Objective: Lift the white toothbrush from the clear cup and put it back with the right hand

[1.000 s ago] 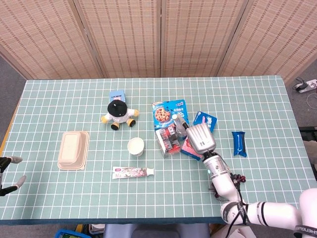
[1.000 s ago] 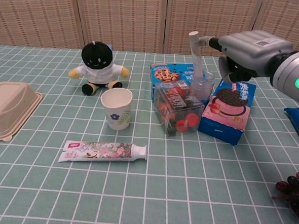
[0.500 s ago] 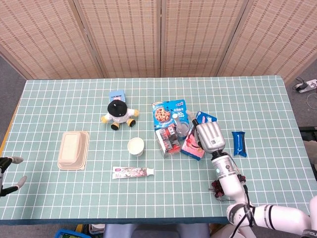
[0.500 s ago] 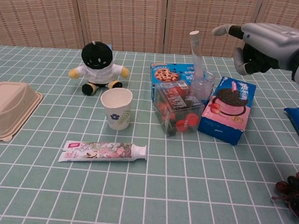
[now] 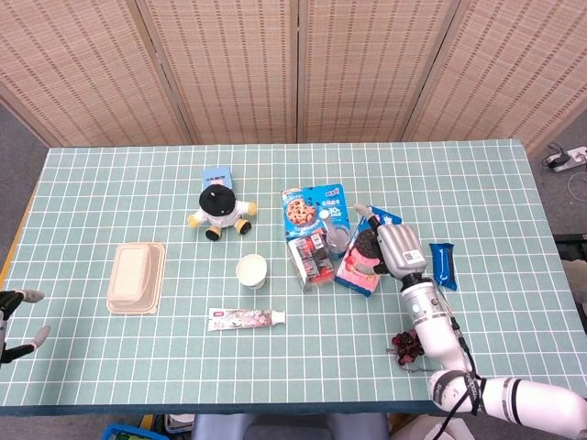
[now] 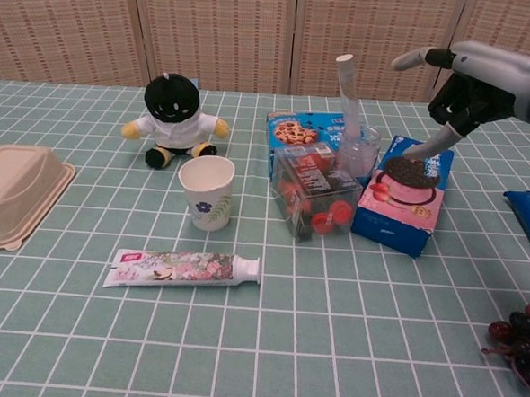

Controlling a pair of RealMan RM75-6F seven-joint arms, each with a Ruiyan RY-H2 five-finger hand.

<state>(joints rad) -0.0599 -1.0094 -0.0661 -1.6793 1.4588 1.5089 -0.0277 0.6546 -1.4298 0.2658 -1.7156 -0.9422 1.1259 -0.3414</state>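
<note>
White toothbrush [image 6: 345, 88]: upright, leaning slightly, in the clear cup [image 6: 360, 148]. Cup wedged between blue cookie bag [image 6: 298, 129], clear box of red sweets [image 6: 317, 191] and pink-and-blue biscuit box [image 6: 405, 194]. Right hand [image 6: 470, 81]: empty, fingers spread, raised beside the cup over the biscuit box. Left hand [image 5: 16, 321]: at table's edge, fingers apart, holding nothing. Also: plush doll [image 6: 173, 119], paper cup [image 6: 207, 190], toothpaste tube [image 6: 184, 269], grapes [image 6: 519, 338]
</note>
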